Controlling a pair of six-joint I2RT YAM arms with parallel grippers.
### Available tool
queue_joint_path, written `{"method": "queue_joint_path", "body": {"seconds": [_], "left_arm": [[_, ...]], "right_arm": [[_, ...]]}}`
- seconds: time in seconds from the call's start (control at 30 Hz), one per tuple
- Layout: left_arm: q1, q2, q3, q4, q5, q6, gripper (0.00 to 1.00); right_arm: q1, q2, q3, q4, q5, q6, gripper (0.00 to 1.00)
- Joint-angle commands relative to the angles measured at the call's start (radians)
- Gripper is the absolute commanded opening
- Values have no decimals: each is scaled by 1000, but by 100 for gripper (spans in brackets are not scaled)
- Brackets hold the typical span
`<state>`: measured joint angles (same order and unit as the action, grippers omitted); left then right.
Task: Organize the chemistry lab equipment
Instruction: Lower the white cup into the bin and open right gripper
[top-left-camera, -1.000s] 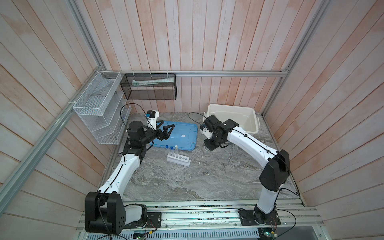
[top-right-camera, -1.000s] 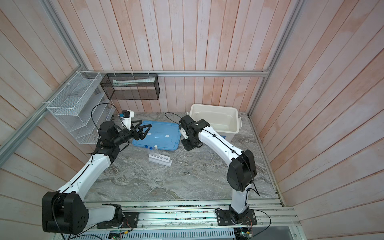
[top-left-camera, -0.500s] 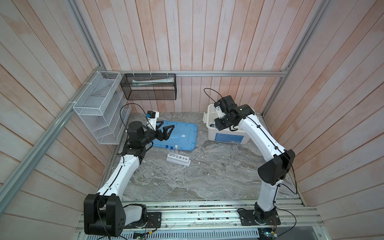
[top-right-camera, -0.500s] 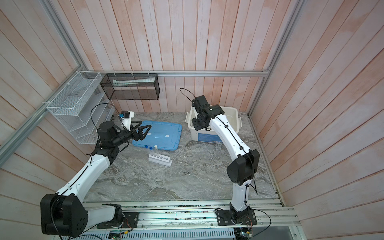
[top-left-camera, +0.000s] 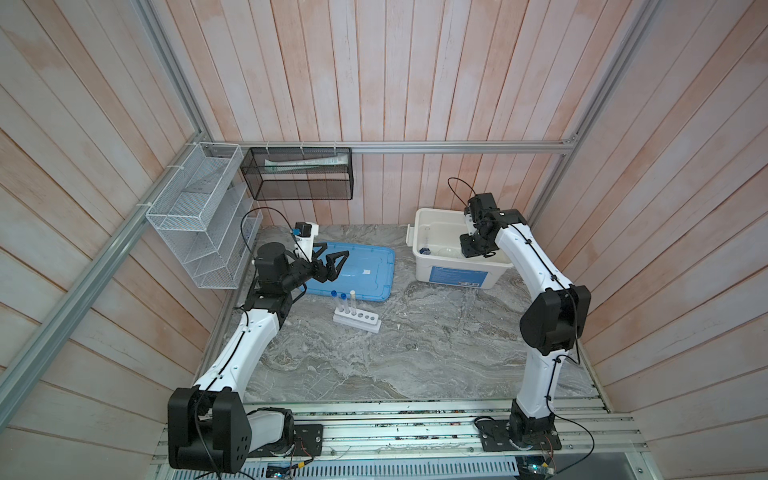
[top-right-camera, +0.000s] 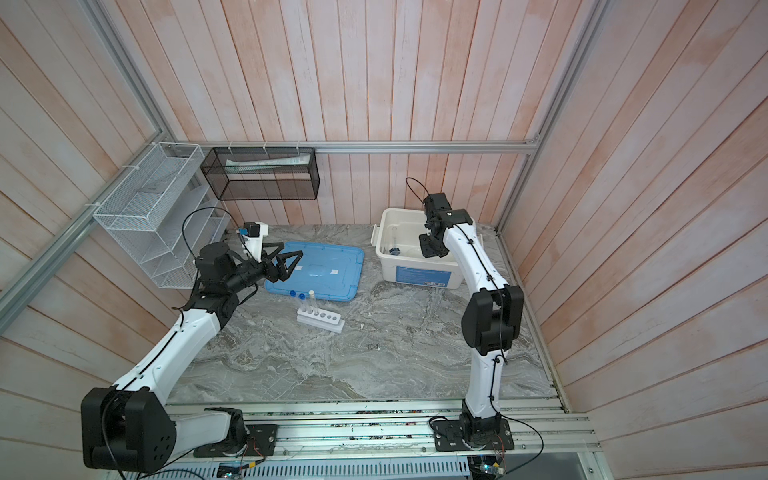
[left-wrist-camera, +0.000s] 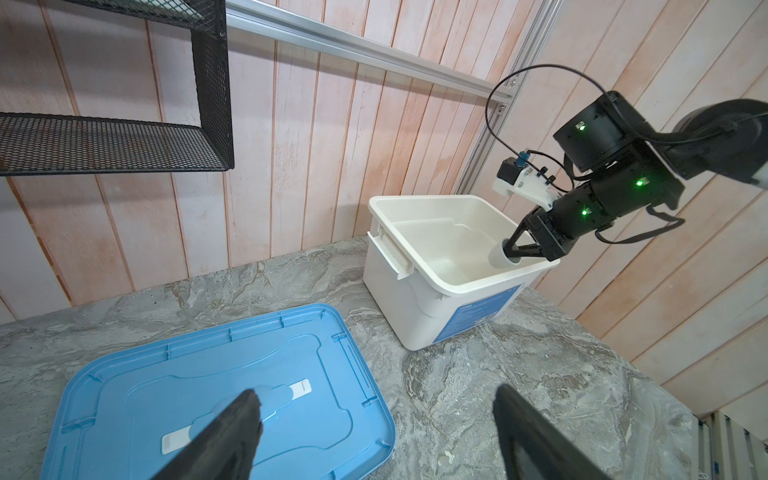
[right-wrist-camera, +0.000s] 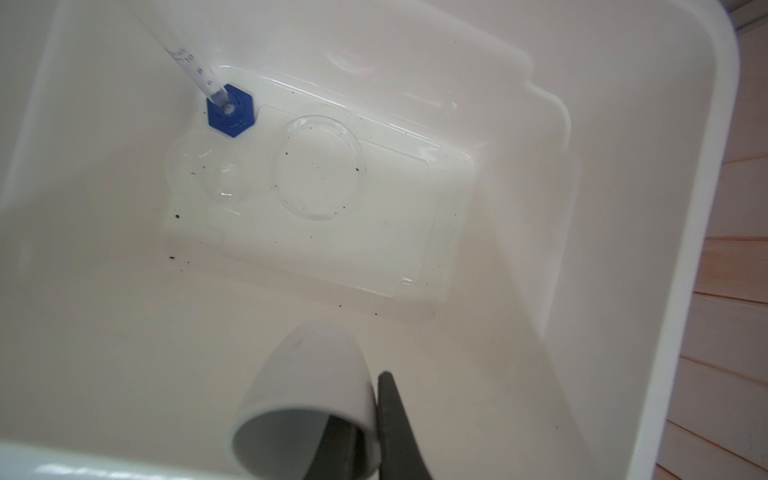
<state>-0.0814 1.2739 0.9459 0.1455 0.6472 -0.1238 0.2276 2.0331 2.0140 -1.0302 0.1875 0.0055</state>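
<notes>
My right gripper (right-wrist-camera: 368, 419) is shut on the rim of the small white round dish (right-wrist-camera: 307, 390), one finger inside it and one outside. It holds the dish tilted, high inside the white bin (top-left-camera: 415, 226) near its right wall, as the left wrist view also shows for the dish (left-wrist-camera: 500, 258). A blue hexagonal-based piece (right-wrist-camera: 231, 111) with a clear tube stands on the bin floor. The white rack (top-left-camera: 356, 321) stands on the table with three test tubes (top-left-camera: 343, 303) upright in it. My left gripper (left-wrist-camera: 376, 395) hovers open and empty over the blue lid (top-left-camera: 365, 266).
Two clear round dishes (right-wrist-camera: 320, 166) lie on the bin floor beside the blue piece. A white wire basket (top-left-camera: 199, 216) and a black mesh basket (top-left-camera: 299, 174) hang on the back-left walls. Marble tabletop (top-left-camera: 415, 353) spreads in front of the rack.
The right arm has swung from the table beside the lid up over the bin, carrying the white dish. The left arm has not moved.
</notes>
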Motion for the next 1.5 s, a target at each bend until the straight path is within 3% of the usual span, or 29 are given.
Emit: {"method": "queue_joint_path", "body": {"seconds": [0.0, 0.83, 1.47], "left_arm": [[-6, -1, 13, -25, -12, 19, 89], [-6, 26, 83, -104, -53, 75, 89], [-18, 82, 103, -88, -52, 58, 89]], "right_arm": [[-12, 50, 29, -17, 36, -27, 2], [-126, 283, 167, 5, 6, -42, 2], [-178, 338, 155, 36, -9, -38, 2]]}}
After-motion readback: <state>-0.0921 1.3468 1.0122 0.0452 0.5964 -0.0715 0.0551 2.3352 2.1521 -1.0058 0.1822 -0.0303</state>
